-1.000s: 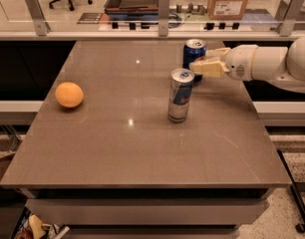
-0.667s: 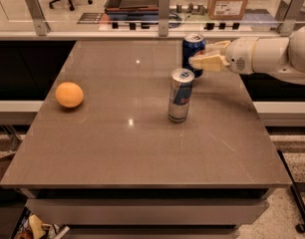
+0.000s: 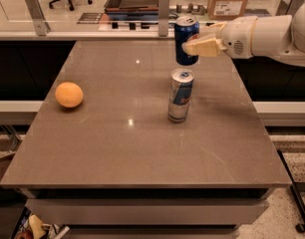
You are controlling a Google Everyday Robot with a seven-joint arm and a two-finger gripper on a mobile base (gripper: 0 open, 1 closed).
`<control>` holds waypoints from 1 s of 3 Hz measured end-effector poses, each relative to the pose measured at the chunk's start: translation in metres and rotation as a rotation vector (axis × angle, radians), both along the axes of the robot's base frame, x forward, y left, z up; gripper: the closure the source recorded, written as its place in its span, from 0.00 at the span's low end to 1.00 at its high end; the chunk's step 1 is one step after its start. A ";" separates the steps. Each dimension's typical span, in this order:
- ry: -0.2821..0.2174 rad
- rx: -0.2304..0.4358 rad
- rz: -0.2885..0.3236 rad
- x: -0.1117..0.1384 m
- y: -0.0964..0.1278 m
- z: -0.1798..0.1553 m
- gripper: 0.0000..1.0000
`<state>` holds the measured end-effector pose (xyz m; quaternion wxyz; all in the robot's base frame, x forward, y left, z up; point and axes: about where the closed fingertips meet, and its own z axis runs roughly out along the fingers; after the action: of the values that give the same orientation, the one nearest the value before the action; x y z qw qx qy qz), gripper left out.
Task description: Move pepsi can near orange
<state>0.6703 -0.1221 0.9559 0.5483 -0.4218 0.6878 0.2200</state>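
The pepsi can (image 3: 186, 39), dark blue with a silver top, hangs in the air above the far right part of the table, held from its right side. My gripper (image 3: 196, 47) is shut on the pepsi can, its cream fingers (image 3: 205, 47) wrapped across the can's right face. My white arm reaches in from the right edge. The orange (image 3: 69, 94) lies on the table's left side, far from the can.
A taller, slim silver-and-blue can (image 3: 180, 95) stands upright on the brown table (image 3: 142, 148), just below and in front of the held can. Behind the table runs a glass partition with metal posts (image 3: 164, 6), a tray and a cardboard box (image 3: 229, 0).
The gripper has lifted the pepsi can off the table, upward. The slim can and the orange have not moved.
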 end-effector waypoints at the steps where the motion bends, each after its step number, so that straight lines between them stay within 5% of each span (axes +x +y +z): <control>1: -0.018 -0.013 0.024 -0.016 0.030 0.013 1.00; 3: -0.014 -0.024 0.032 -0.056 0.100 -0.003 1.00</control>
<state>0.6146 -0.0225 0.9532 0.5442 -0.4408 0.6799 0.2174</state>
